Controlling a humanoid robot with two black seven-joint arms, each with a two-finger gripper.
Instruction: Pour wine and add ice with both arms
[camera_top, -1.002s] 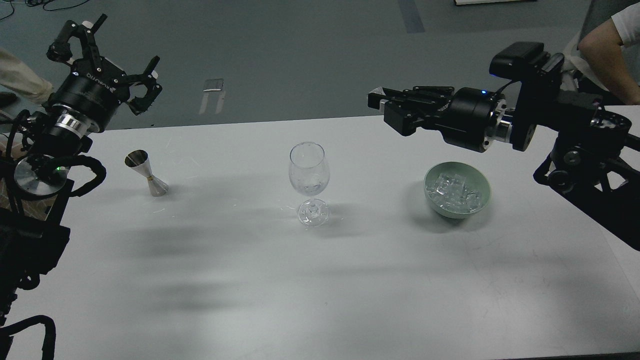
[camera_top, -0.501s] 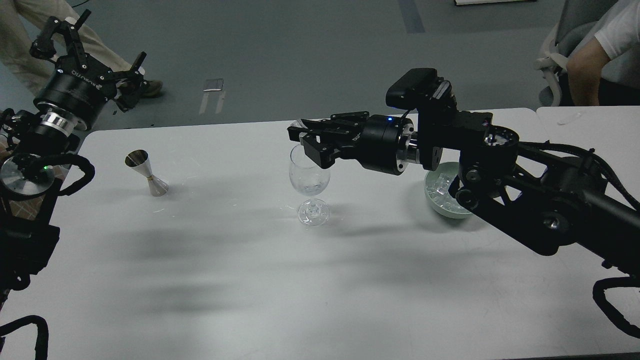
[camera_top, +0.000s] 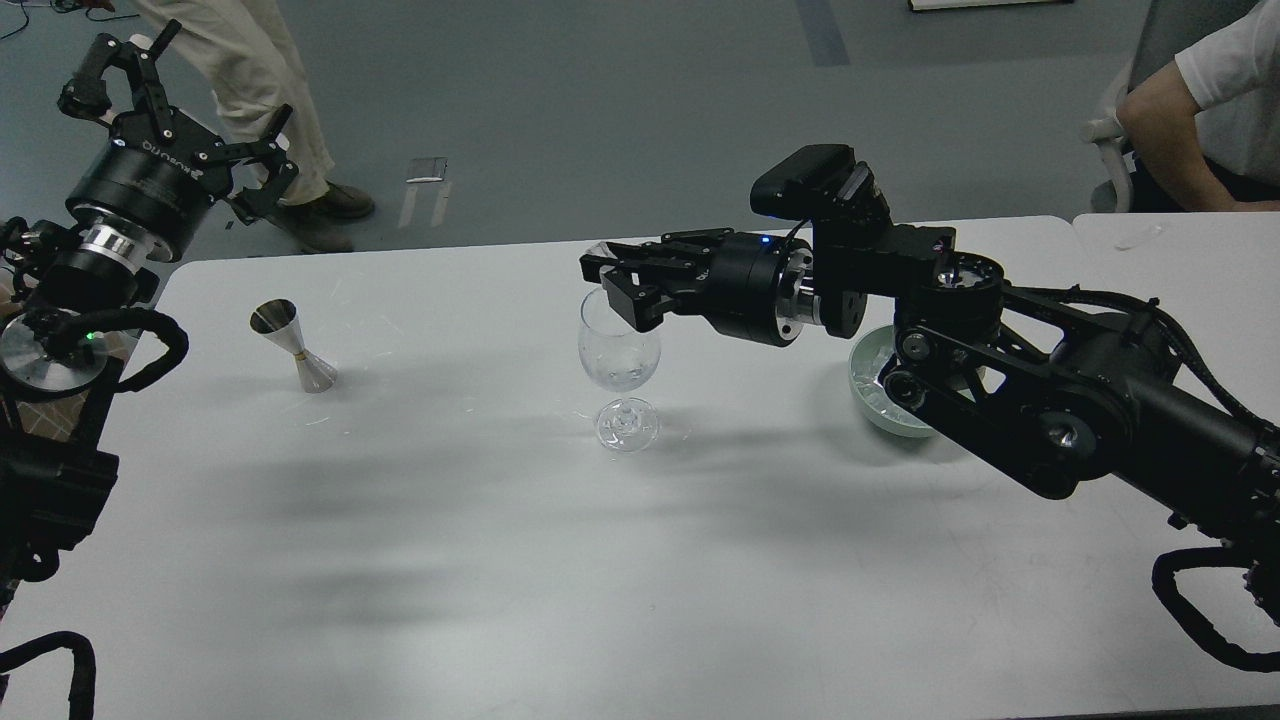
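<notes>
Right gripper (camera_top: 608, 280) level — over glass (camera_top: 618, 345)

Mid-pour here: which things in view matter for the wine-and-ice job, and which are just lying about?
For the job:
- wine glass
- ice in the green bowl
- metal jigger
- right gripper, above the glass
- left gripper, raised

Just lying about:
- flat metal piece on the floor
- walking person's legs
- seated person

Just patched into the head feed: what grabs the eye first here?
The black right gripper reaches across the white table to the rim of the clear stemmed glass at centre. Its arm hides most of the pale green bowl. At far left, the left gripper is raised with fingers spread, beyond a small steel jigger.
</notes>
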